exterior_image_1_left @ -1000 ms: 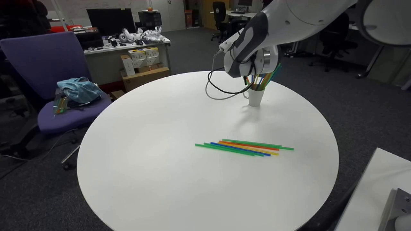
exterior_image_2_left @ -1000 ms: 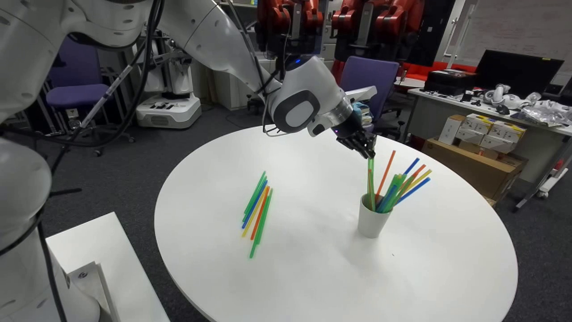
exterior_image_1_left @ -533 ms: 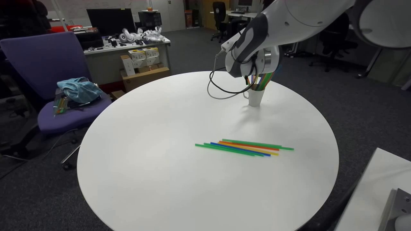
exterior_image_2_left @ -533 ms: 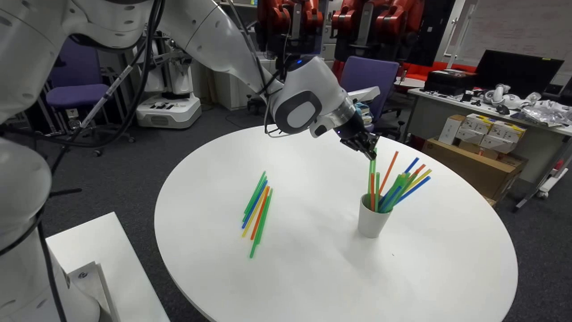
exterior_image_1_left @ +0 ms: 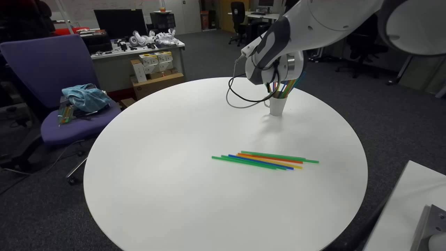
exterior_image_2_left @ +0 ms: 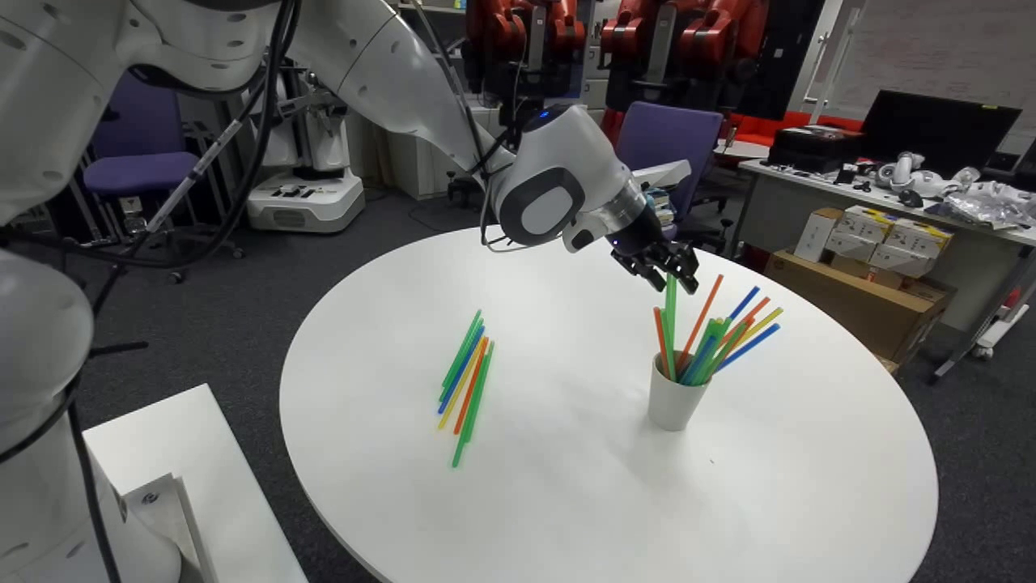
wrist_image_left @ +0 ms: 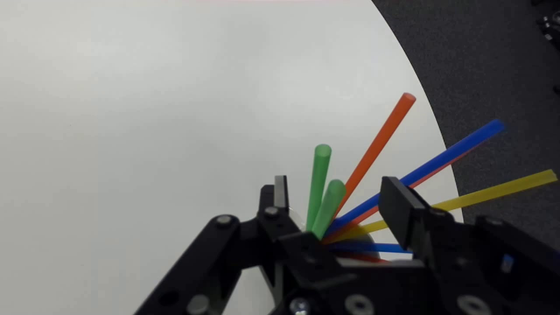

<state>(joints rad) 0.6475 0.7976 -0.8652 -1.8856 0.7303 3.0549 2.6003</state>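
Wrist view: your end effector [wrist_image_left: 335, 192] has its fingers spread apart, and two green straws [wrist_image_left: 319, 177] rise between them with space to either side; you appear to be holding nothing.
White mug [exterior_image_2_left: 673, 406]: in an exterior view it stands upright at 6 o'clock from your fingertips, below them.
Mug's contents: the green straws stand here, close to upright, beside a mixed bundle [exterior_image_2_left: 715, 348]. In the wrist view an orange straw [wrist_image_left: 378, 144] leans toward 1 o'clock, a blue straw [wrist_image_left: 450, 155] toward 2 and a yellow straw [wrist_image_left: 494, 191] between 2 and 3. Judging by how they stand, this portion looks done, the green straws included.
Loose row [exterior_image_2_left: 462, 384]: in an exterior view these straws lie flat on the surface [exterior_image_2_left: 566, 494] at 9 o'clock from the mug, well apart from it, greens at both edges, with blue, yellow and orange between. They look like what you have left.
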